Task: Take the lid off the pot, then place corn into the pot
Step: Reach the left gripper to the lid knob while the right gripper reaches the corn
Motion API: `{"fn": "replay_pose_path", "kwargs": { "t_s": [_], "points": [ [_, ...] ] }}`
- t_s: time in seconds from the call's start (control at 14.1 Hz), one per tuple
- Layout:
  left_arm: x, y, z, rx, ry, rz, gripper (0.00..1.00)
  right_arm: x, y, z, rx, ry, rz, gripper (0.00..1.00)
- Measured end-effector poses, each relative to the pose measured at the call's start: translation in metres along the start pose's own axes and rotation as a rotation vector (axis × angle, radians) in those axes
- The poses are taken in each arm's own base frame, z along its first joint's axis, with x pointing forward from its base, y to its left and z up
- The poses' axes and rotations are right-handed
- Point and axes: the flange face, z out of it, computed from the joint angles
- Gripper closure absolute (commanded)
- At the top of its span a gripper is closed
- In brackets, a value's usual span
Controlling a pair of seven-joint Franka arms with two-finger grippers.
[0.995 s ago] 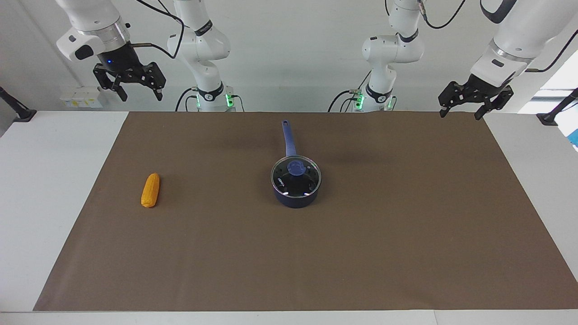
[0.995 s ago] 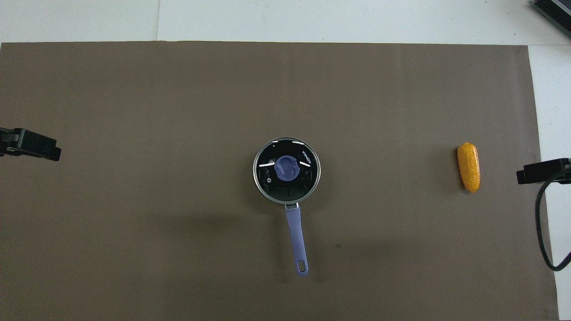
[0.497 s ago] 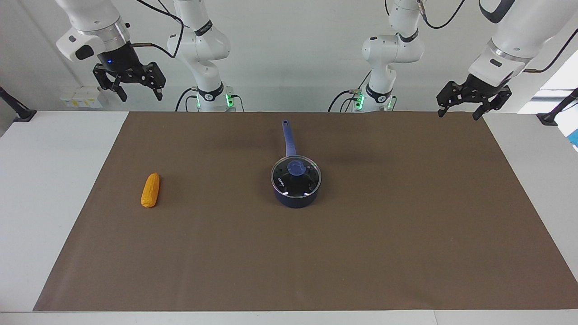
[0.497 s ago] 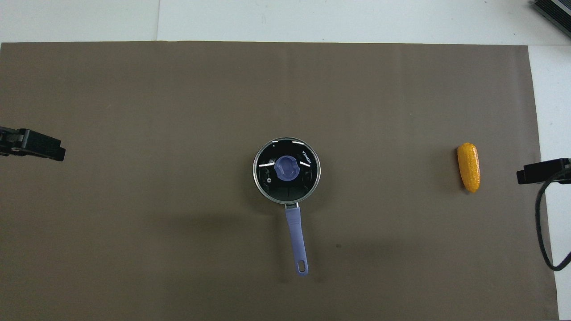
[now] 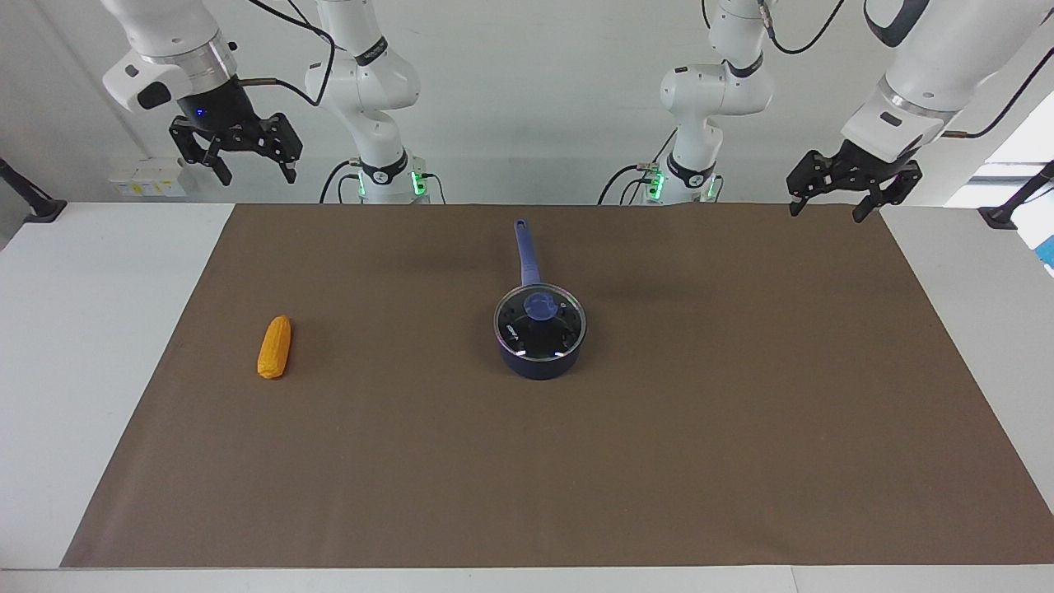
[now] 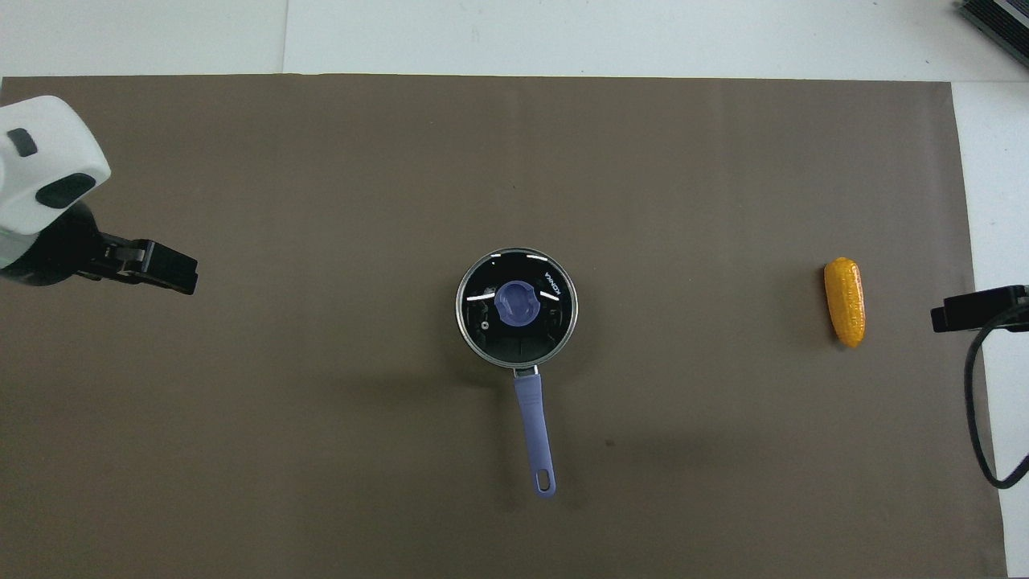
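The navy pot [image 5: 539, 367] stands mid-mat, its long blue handle [image 6: 534, 422] pointing toward the robots. The glass lid [image 5: 553, 333] with the blue knob [image 6: 516, 303] sits on the pot. The yellow-orange corn [image 5: 274, 347] lies on the mat toward the right arm's end; it also shows in the overhead view [image 6: 845, 301]. My left gripper [image 5: 826, 210] is open and empty, raised over the mat's edge at the left arm's end, well apart from the pot. My right gripper [image 5: 257, 175] is open and empty, held high near its base, and waits.
A brown mat [image 5: 626, 478] covers most of the white table [image 5: 90, 329]. A dark device [image 6: 997, 22] sits at the table's corner farthest from the robots, at the right arm's end. A black cable [image 6: 977, 418] hangs from the right arm.
My left gripper has moved inward over the mat toward the pot, and more of the arm now shows in the overhead view. The right arm, pot, lid and corn have not moved.
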Motion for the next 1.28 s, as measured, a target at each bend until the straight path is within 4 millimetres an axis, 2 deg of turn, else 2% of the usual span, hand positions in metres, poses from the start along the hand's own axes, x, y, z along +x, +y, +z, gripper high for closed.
{"fn": "replay_pose_path", "kwargs": {
  "t_s": [0.36,0.71,0.92,1.07,1.28],
  "points": [
    [0.007,0.075,0.033,0.005,0.019,-0.016,0.00,0.000,0.000,0.000,0.000,0.000,0.000,0.00],
    [0.002,0.149,0.066,-0.002,0.032,-0.037,0.00,-0.003,0.001,-0.004,0.001,-0.003,0.002,0.00],
    [-0.004,0.195,0.094,-0.009,0.049,-0.065,0.00,-0.004,0.005,-0.005,-0.016,0.013,0.007,0.00],
    [-0.011,0.225,0.118,-0.009,0.044,-0.084,0.00,0.004,0.009,0.003,-0.042,0.037,0.011,0.00],
    [-0.008,0.265,0.153,-0.017,0.059,-0.118,0.00,0.024,0.010,0.030,-0.048,0.069,0.007,0.00]
  ]
}}
